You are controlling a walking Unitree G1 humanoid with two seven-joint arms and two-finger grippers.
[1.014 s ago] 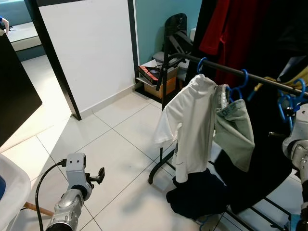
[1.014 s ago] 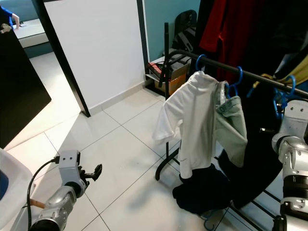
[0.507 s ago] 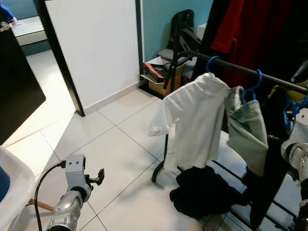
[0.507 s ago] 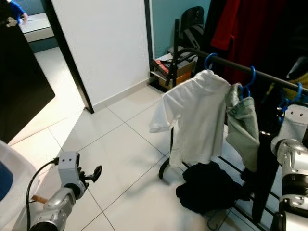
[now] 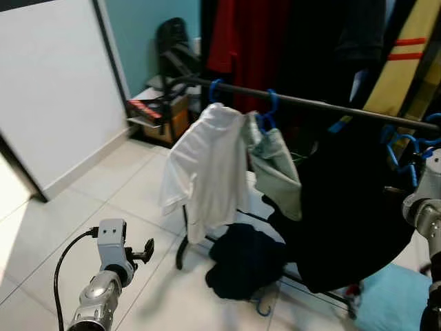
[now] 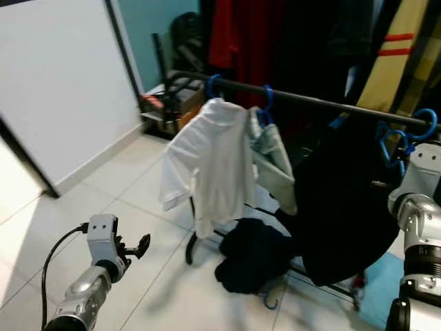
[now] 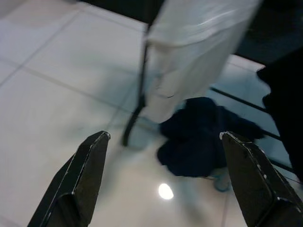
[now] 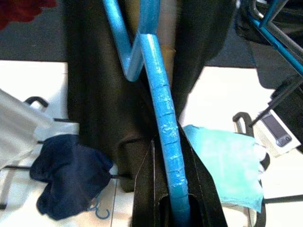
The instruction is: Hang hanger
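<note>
A blue hanger point(image 8: 161, 123) with a black garment point(image 5: 351, 207) draped on it sits clamped in my right gripper point(image 8: 169, 156), which is shut on its shaft. My right arm point(image 6: 420, 186) is raised at the right end of the black clothes rail point(image 5: 310, 103), beside other blue hangers point(image 5: 406, 148). A white shirt point(image 5: 203, 165) and a grey-green garment point(image 5: 275, 165) hang from blue hooks on the rail. My left gripper point(image 5: 141, 252) is low over the tiled floor, open and holding nothing, and its fingers point(image 7: 80, 184) stand wide apart.
A dark navy cloth point(image 5: 244, 258) lies heaped on the rack's base. Red clothes point(image 5: 238, 41) and a yellow striped garment point(image 5: 406, 62) hang behind. A box point(image 5: 155, 114) stands at the rack's left end, a white panel point(image 5: 48, 89) at left, a turquoise cloth point(image 5: 393, 303) at lower right.
The camera has swung right, so the rack now sits in the middle and the white panel has slid to the left edge. Both arms have swung with the camera.
</note>
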